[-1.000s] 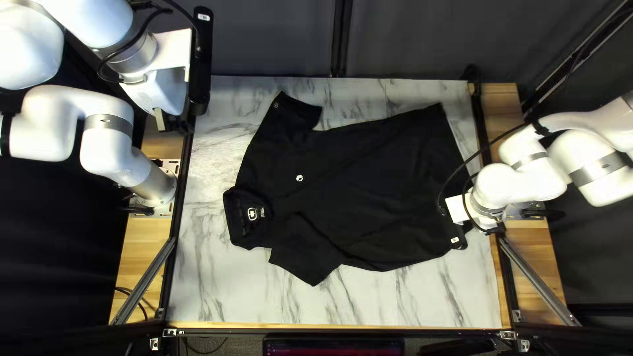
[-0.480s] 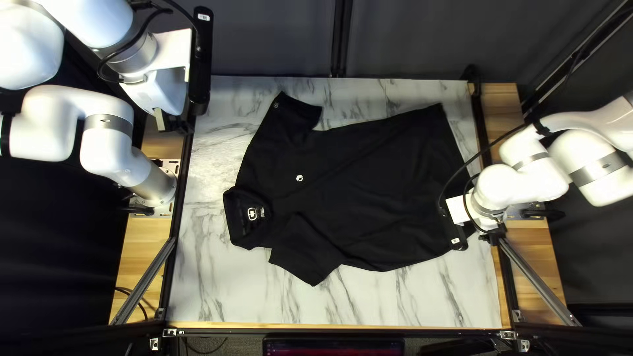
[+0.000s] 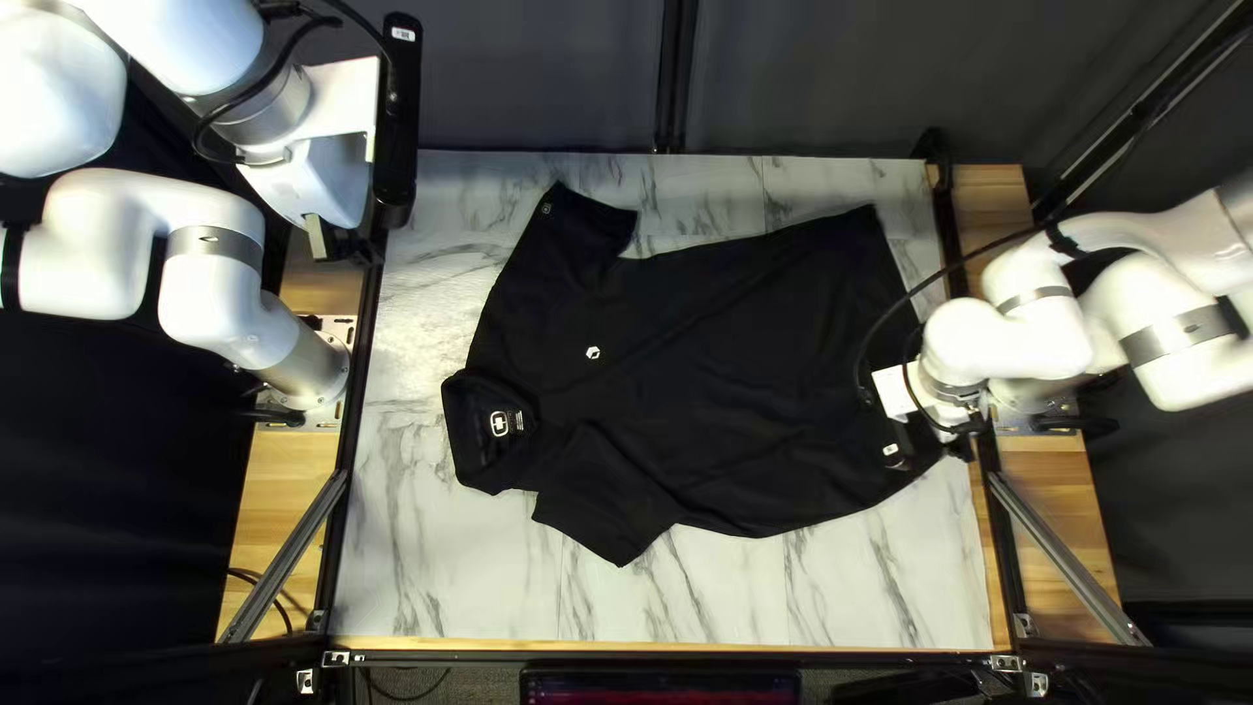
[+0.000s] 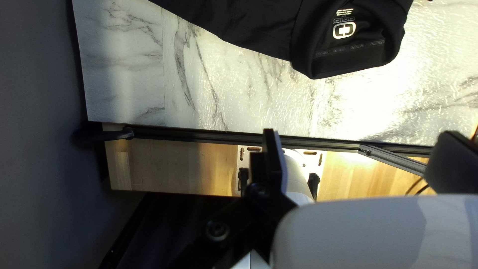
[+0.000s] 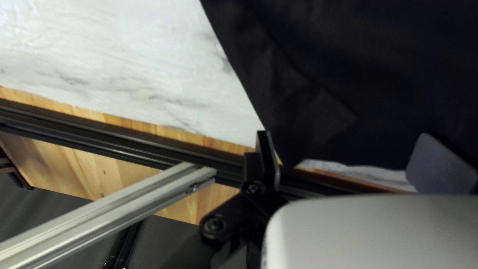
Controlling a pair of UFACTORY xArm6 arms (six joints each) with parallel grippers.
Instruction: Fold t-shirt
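Note:
The black t-shirt [image 3: 731,379] lies spread on the table, collar toward the left, hem at the right, one sleeve toward each long edge. My left gripper [image 3: 342,244] is raised beyond the table's left edge, off the cloth. Its wrist view shows the left gripper [image 4: 358,134] open, with the shirt's collar [image 4: 348,50] ahead, well apart from it. At the hem's near corner is my right gripper [image 3: 959,444], its fingertips hidden from above. In its wrist view the right gripper [image 5: 346,138] stands open, a hem corner [image 5: 294,144] showing between the wide-set fingers; contact cannot be told.
Marbled tabletop [image 3: 522,601] shows around the shirt. Dark rails [image 3: 350,444] run along the table's sides, with a slanted metal strut [image 3: 1064,555] at the right. A black cable [image 3: 901,307] loops from my right arm over the hem side.
My right arm has shifted slightly left and toward the table's far edge, over the hem corner. The shirt and my left arm look unmoved.

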